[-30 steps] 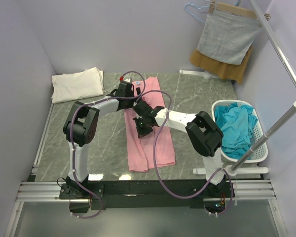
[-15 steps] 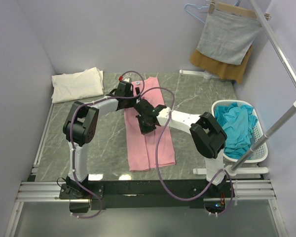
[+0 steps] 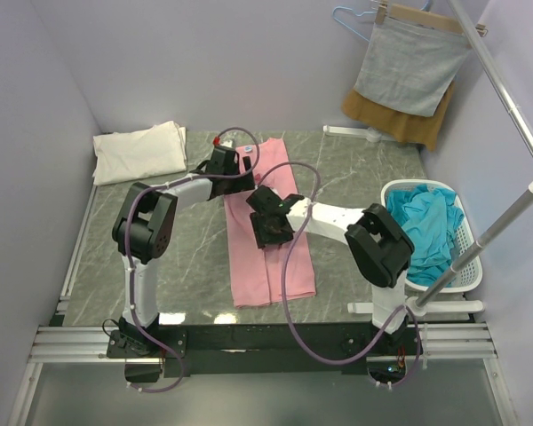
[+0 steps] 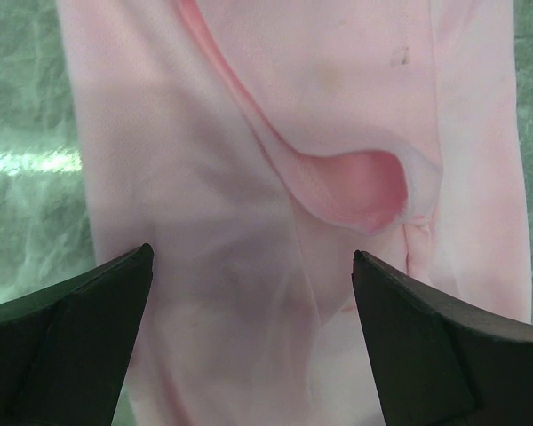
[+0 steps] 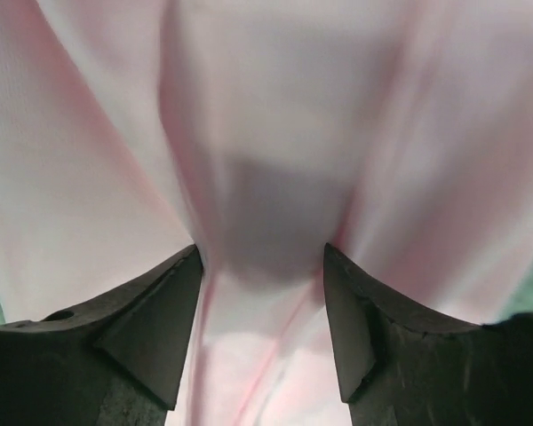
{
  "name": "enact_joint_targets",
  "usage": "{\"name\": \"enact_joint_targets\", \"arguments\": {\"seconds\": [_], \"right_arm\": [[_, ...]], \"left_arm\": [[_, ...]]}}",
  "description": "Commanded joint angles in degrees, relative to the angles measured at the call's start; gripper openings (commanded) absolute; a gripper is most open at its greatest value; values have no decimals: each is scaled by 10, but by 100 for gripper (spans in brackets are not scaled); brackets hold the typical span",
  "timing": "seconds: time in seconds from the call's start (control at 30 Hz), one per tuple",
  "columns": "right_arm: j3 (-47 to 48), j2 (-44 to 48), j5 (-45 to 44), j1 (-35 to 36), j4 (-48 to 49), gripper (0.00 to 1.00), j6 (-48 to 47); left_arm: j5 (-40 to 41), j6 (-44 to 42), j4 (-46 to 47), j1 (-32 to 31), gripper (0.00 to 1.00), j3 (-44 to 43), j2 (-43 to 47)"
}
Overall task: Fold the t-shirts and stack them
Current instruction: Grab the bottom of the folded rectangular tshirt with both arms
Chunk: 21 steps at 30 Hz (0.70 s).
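Note:
A pale pink t-shirt (image 3: 271,266) lies folded into a long strip down the middle of the table. My left gripper (image 3: 240,166) hovers open over its far end, and the left wrist view shows the pink cloth (image 4: 249,133) with a sleeve opening ahead of the wide-apart fingers (image 4: 251,262). My right gripper (image 3: 268,232) is over the strip's middle. Its jaws stand apart, with a raised ridge of pink cloth (image 5: 275,106) between them (image 5: 262,257). A folded cream-white t-shirt (image 3: 140,151) sits at the far left corner. Teal-blue t-shirts (image 3: 422,226) fill a basket.
The white basket (image 3: 393,190) stands at the table's right edge beside a slanted white pole (image 3: 506,222). A grey cloth (image 3: 411,67) hangs on a hanger at the back right, over a mustard-brown cloth (image 3: 400,124). Walls close in on three sides.
My right gripper has shifted slightly right over the pink t-shirt and its jaws have parted from shut. The left gripper has stayed open in place.

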<state>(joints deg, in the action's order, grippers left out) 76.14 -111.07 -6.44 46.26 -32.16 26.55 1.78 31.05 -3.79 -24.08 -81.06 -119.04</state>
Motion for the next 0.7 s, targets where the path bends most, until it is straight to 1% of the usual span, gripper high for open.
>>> {"name": "enact_joint_targets", "arguments": {"seconds": [0.0, 0.13, 0.2, 0.23, 0.3, 0.33, 0.37, 0.4, 0.47, 0.5, 0.53, 0.57, 0.63, 0.67], "right_arm": [[-21, 103, -54, -12, -8, 65, 13], [-78, 169, -51, -39, 2, 67, 14], [-98, 200, -38, -50, 3, 70, 9], [-115, 207, -37, -65, 0, 71, 9], [-139, 231, -22, -81, 3, 71, 9], [-165, 239, -15, -99, 10, 71, 10], [-179, 254, 6, -108, 13, 71, 13], [-193, 263, 21, -116, 17, 71, 13], [-233, 290, 44, -129, 32, 71, 20], [-254, 298, 53, -129, 39, 71, 23], [-265, 307, 62, -130, 42, 71, 27], [-274, 321, 62, -130, 45, 71, 31], [-299, 342, 95, -130, 50, 70, 42], [-307, 349, 99, -130, 51, 70, 47]], "left_arm": [[33, -12, 33, 2, 99, 25, 85], [48, -16, 24, 3, 99, 47, 161], [47, -10, 9, 2, 100, 52, 181], [45, -4, -8, 2, 99, 66, 201], [18, 16, -10, 2, 99, 95, 238], [5, 24, 2, 2, 99, 141, 253], [-13, 41, 12, 1, 99, 170, 269], [-29, 49, 23, 0, 99, 226, 303], [-55, 73, 34, -6, 99, 278, 337], [-54, 82, 34, -12, 99, 320, 370], [-49, 99, 34, -20, 99, 339, 387], [-39, 107, 34, -39, 99, 358, 405], [-25, 135, 31, -64, 100, 403, 449], [-20, 146, 18, -93, 100, 415, 463]]}}
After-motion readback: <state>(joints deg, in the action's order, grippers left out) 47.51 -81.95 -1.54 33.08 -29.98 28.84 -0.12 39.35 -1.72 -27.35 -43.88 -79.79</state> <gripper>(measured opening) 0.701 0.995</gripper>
